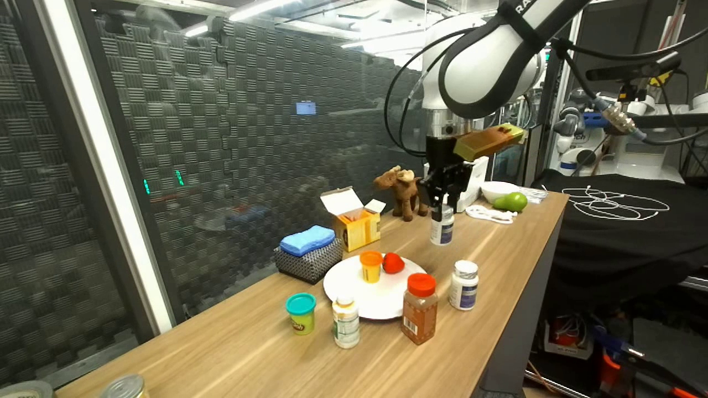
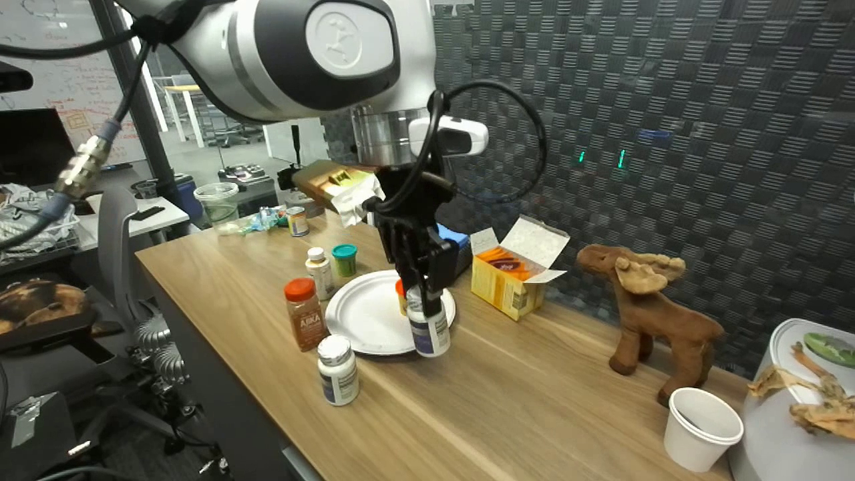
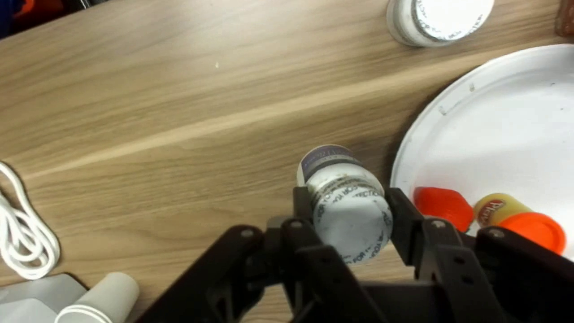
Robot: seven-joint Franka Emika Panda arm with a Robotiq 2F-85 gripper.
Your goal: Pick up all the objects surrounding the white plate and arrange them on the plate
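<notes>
My gripper [image 3: 349,199] is shut on the cap of a white bottle with a purple label [image 3: 352,226]. In an exterior view the held bottle [image 2: 431,337] tilts slightly beside the white plate [image 2: 367,327]; I cannot tell how high its base is. On the plate [image 1: 381,301] are an orange-lidded yellow tub [image 1: 371,267] and a red object [image 1: 393,263]. Around it on the table stand a teal-lidded tub [image 1: 301,314], a white bottle with a green label [image 1: 346,325], a red-capped brown jar [image 1: 420,309] and a second purple-labelled white bottle [image 1: 463,286].
A yellow box with open flaps [image 1: 359,228], a blue cloth [image 1: 307,240] on a dark box [image 1: 310,262] and a toy moose [image 2: 658,321] line the wall side. White cups [image 2: 701,427] and a white cable [image 3: 27,233] lie away from the plate.
</notes>
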